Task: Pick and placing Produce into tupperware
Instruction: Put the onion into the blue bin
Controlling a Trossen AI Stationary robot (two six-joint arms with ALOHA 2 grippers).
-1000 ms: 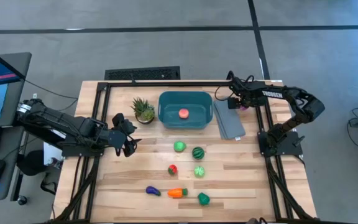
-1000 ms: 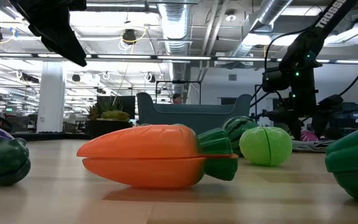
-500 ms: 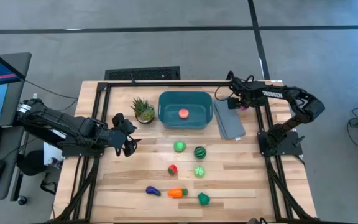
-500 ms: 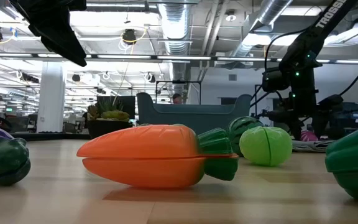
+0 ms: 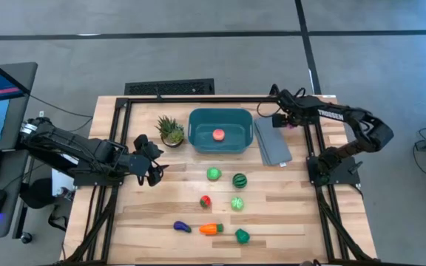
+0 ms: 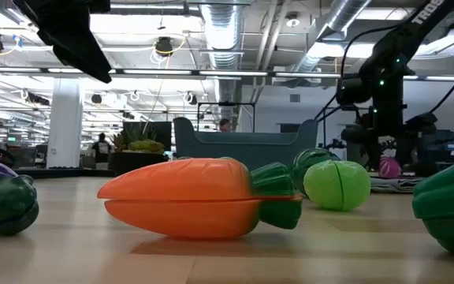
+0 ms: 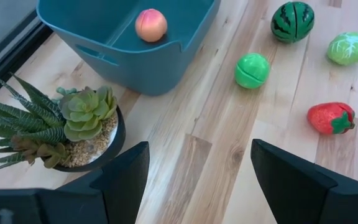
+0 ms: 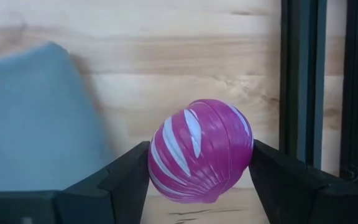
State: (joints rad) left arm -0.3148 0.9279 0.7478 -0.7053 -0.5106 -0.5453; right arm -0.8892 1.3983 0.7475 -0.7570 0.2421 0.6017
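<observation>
The teal tupperware point(image 5: 220, 122) stands at the table's far middle with a pink peach point(image 5: 218, 134) lying on its floor. Loose on the table rest a green ball point(image 5: 213, 174), watermelon point(image 5: 238, 179), strawberry point(image 5: 205, 201), pale green piece point(image 5: 237, 203), eggplant point(image 5: 181, 227), carrot point(image 5: 211, 229) and dark green piece point(image 5: 242, 236). My right gripper point(image 5: 285, 120) is at the far right corner, shut on a magenta white-striped piece point(image 8: 201, 158). My left gripper point(image 5: 154, 171) hangs open over the table's left side, with nothing between its fingers. My right gripper pinches the magenta piece between its two fingers, one on each opposite rounded side point(image 8: 160, 163). The fingers come from above, pointing steeply down. In the low view the piece point(image 6: 389, 166) hangs just clear of the table.
A flat grey slab point(image 5: 272, 144) lies between the tupperware and my right gripper. A spiky potted plant point(image 5: 171, 130) stands left of the tupperware. A dark frame rail point(image 8: 300, 87) runs along the table's edge beside the magenta piece.
My right gripper has risen a little with the magenta piece, which now sits slightly higher above the table in the low view. The arm's elbow has swung outward toward the right.
</observation>
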